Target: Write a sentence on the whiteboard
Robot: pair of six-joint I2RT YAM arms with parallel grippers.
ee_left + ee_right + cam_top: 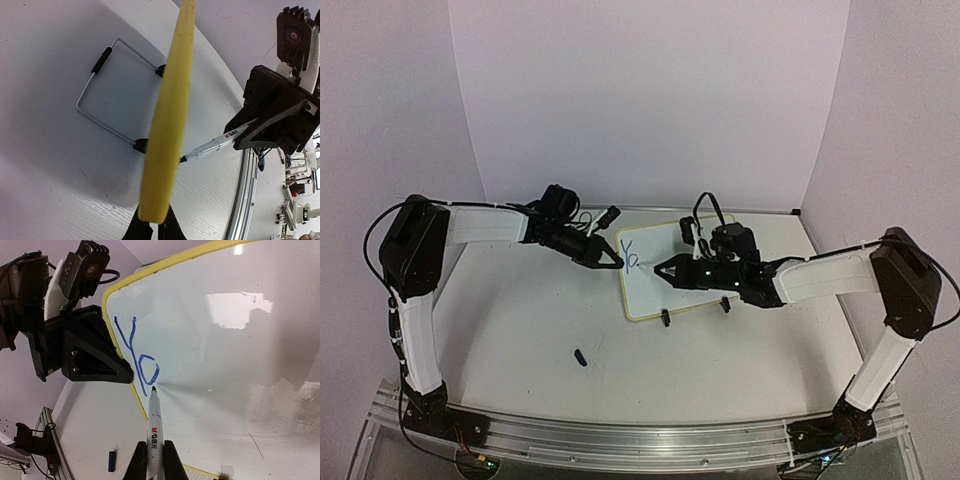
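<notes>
The whiteboard (665, 285) stands tilted at mid table on two black clip feet, its rim pale yellow. Blue lettering "Yo" (631, 256) sits at its upper left, also in the right wrist view (135, 352). My left gripper (613, 259) is shut on the board's left edge, whose yellow rim (167, 115) fills the left wrist view. My right gripper (663, 271) is shut on a white marker (154, 432); its tip is at the board just below the "o". The marker also shows in the left wrist view (212, 147).
A blue marker cap (580, 357) lies on the table in front of the board, also in the right wrist view (112, 460). The board's wire stand (107, 95) rests on the table behind it. White walls close the back and sides.
</notes>
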